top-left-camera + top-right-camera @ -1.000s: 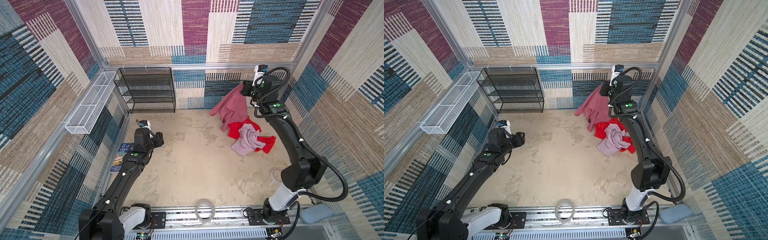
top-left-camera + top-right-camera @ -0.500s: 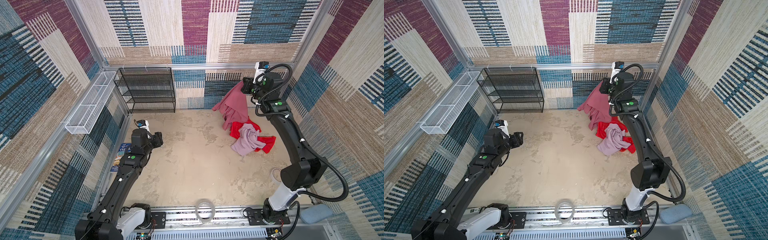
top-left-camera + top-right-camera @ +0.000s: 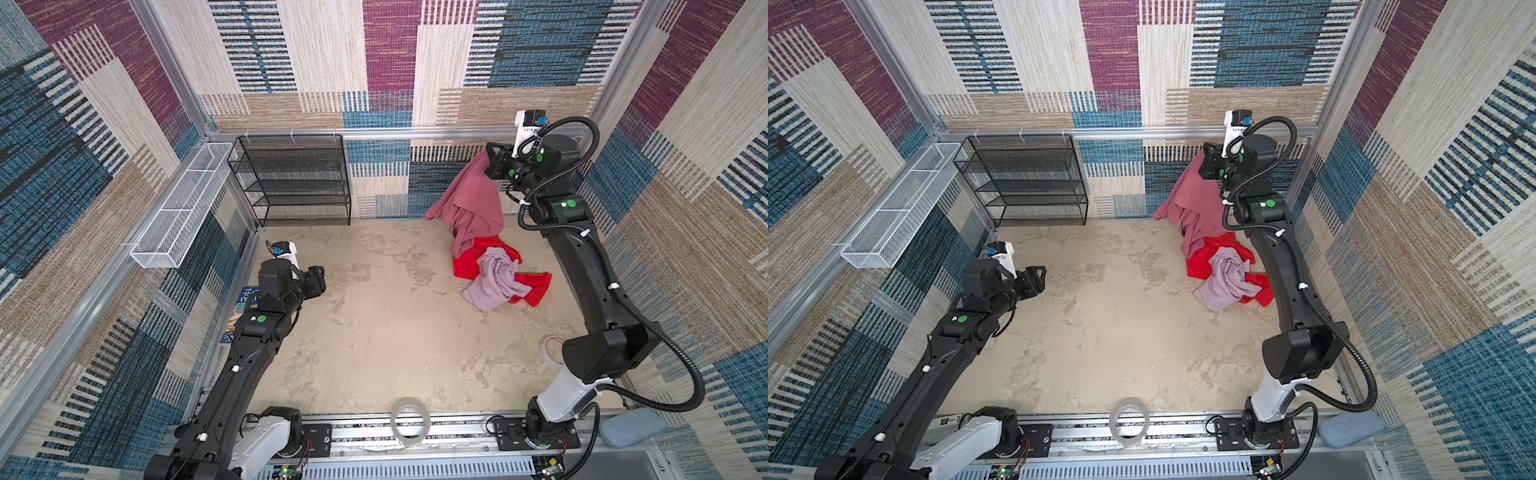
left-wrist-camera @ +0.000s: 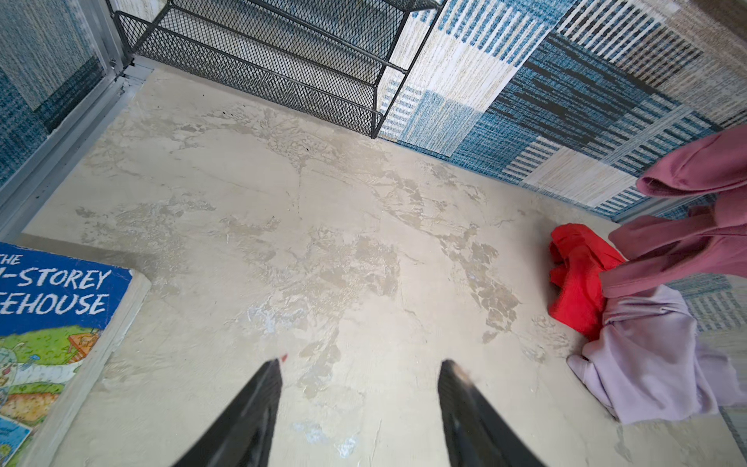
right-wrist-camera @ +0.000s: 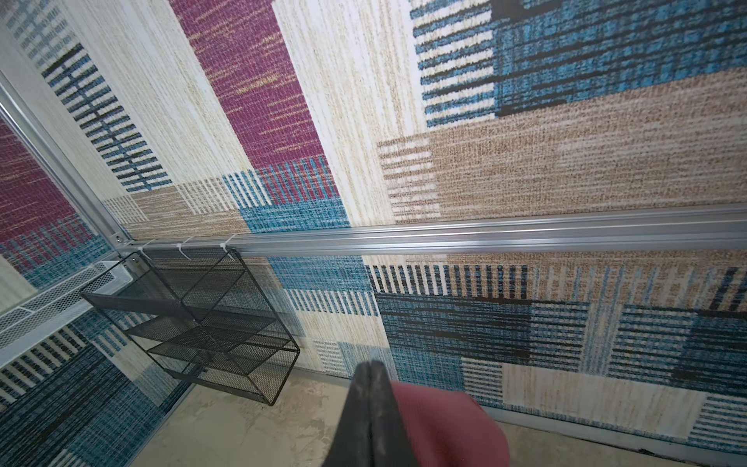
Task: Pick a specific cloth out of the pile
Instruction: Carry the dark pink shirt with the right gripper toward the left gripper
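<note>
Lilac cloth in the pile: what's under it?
The lilac cloth lies on the bright red cloth, which shows at its far and right edges. Whether anything else sits beneath is hidden by the lilac folds.

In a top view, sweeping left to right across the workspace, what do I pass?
book → left gripper → tape roll → pile → blue sponge. Left out: the rose-pink cloth hanging from the shut right gripper, since both overlap the pile sideways.
</note>
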Tool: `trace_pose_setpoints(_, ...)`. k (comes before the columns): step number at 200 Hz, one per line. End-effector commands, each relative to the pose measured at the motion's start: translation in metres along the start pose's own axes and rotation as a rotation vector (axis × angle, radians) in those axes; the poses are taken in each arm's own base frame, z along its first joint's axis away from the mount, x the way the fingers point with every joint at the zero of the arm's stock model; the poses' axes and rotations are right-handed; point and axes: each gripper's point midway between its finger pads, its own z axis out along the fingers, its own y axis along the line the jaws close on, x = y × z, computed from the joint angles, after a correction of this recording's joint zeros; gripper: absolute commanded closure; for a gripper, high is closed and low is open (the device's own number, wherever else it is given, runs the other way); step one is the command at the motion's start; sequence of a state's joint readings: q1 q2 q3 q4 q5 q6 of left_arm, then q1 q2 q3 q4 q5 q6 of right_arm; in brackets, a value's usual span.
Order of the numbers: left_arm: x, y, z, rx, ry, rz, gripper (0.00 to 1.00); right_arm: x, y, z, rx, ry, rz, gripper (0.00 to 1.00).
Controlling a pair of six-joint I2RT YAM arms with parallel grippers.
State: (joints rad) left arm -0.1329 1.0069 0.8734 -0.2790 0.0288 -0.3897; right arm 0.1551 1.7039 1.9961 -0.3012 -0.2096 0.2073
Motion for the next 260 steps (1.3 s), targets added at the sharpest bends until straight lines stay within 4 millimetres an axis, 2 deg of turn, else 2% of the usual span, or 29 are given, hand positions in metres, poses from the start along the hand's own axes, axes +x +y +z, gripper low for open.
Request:
trace_pose_setpoints(1,0.001,-0.002,-0.001,0.009,0.012,-0.004,0.35,-0.009,0.016,-0.004,-0.080,-0.016,0.005,1.00)
trace_pose_setpoints(46,0.001,-0.007,-0.002,0.036,0.024,-0.012,0.35,-0.001,0.034,-0.006,-0.152,0.021,0.013,1.00)
trace_pose_setpoints(102,0.001,-0.008,-0.004,0.031,0.036,-0.058,0.36,0.012,0.077,-0.011,-0.239,0.041,-0.013,1.00)
trace_pose_setpoints(132,0.007,-0.002,-0.010,0.000,0.061,-0.079,0.37,0.033,0.105,-0.009,-0.308,0.083,-0.008,1.00)
trace_pose_setpoints(207,0.016,0.011,-0.026,-0.063,0.074,-0.097,0.37,0.069,0.177,-0.009,-0.472,0.148,-0.008,1.00)
trace_pose_setpoints(229,0.019,0.013,-0.028,-0.072,0.072,-0.102,0.37,0.094,0.212,-0.008,-0.555,0.191,-0.021,1.00)
trace_pose_setpoints(260,0.023,0.016,-0.030,-0.084,0.080,-0.097,0.37,0.125,0.245,-0.001,-0.621,0.243,-0.027,1.00)
